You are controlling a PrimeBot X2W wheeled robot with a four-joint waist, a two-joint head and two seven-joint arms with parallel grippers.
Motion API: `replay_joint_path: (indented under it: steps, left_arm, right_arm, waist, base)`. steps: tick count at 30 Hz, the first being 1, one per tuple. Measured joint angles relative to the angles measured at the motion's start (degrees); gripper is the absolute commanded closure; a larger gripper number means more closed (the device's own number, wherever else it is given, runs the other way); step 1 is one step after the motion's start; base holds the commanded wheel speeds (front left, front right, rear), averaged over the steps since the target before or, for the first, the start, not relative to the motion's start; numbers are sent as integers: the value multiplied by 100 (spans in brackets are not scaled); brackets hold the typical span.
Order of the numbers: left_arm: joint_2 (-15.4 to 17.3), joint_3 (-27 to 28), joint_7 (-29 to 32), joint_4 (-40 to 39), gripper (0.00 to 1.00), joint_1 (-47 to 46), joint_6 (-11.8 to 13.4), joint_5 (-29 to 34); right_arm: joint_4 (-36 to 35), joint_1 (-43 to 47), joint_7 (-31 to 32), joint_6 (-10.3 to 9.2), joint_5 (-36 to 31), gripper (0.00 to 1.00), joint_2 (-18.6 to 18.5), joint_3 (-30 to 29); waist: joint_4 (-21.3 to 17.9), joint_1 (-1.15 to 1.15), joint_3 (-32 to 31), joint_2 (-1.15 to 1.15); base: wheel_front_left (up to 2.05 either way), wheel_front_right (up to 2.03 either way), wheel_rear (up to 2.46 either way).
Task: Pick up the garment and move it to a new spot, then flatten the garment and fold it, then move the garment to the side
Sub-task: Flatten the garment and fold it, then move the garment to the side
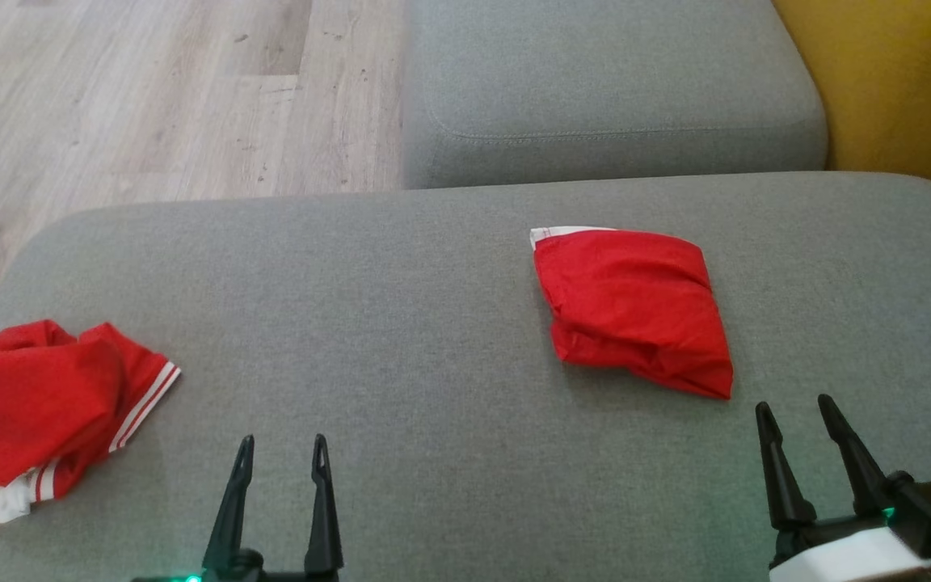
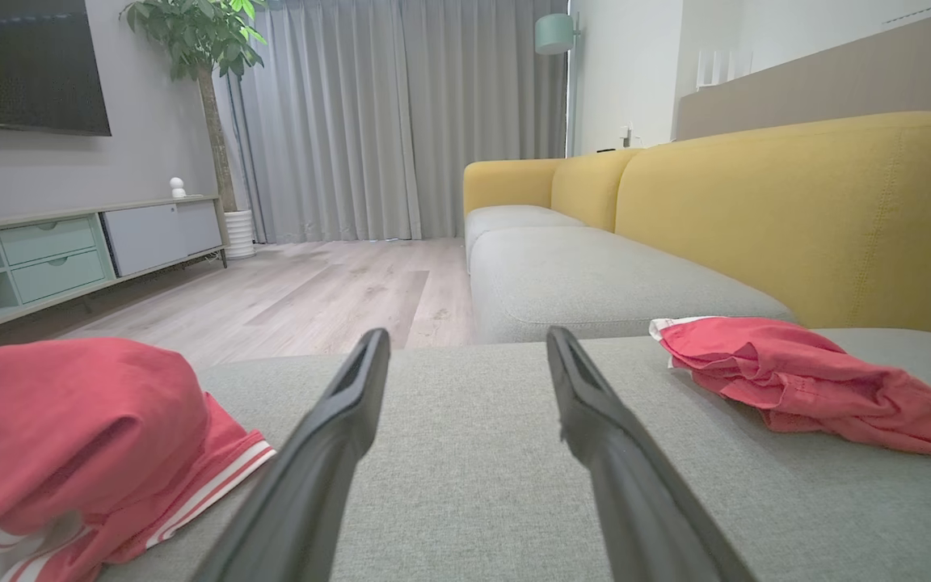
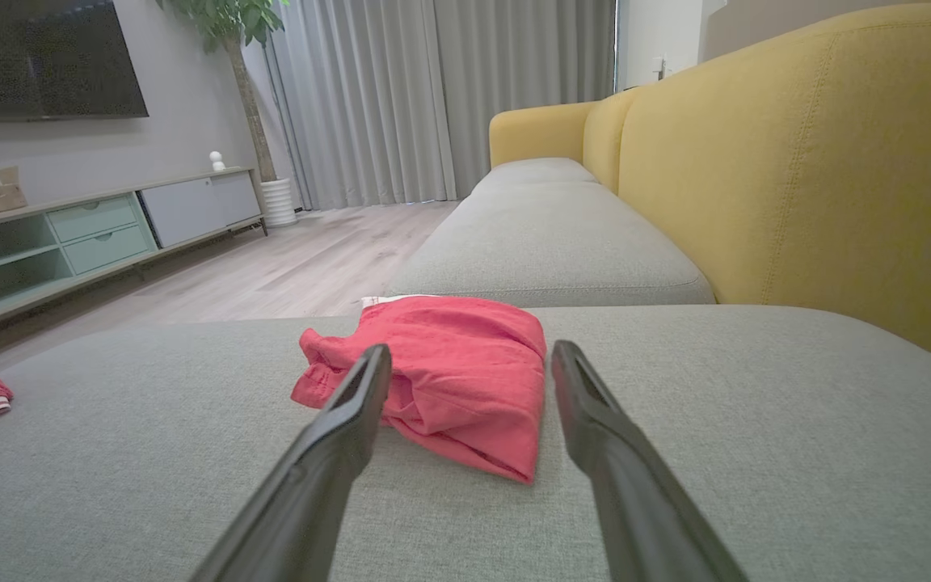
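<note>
Grey seat cushion (image 1: 433, 323) up front, a second grey cushion (image 1: 611, 81) just beyond it, and a yellow backrest (image 2: 797, 210) running along the right. Pale wood floor (image 1: 150, 97) off to the left. Across the room, a low cabinet (image 2: 45, 250) with mint drawers sits under a dark screen (image 2: 21, 65), with a small white figure (image 2: 178, 187) on top. A leafy plant (image 2: 199, 32) in a white pot (image 2: 239, 233) stands beside the grey curtains (image 2: 368, 121), and there's a mint lamp shade (image 2: 554, 34) up high.

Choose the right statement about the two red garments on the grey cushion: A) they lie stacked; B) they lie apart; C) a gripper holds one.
B: the striped garment lies at the left edge, the folded red garment to the right, bare grey cushion between.
</note>
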Motion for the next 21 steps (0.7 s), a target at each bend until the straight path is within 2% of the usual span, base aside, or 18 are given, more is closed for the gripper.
replay_joint_path:
  steps: [21]
  left_arm:
    - [-3, 90, 0, 18, 0, 7, -53, 52]
  right_arm:
    - [3, 0, 0, 0, -118, 0, 2, -113]
  waist:
    - [31, 0, 59, 0]
  base:
    - [0, 0, 0]
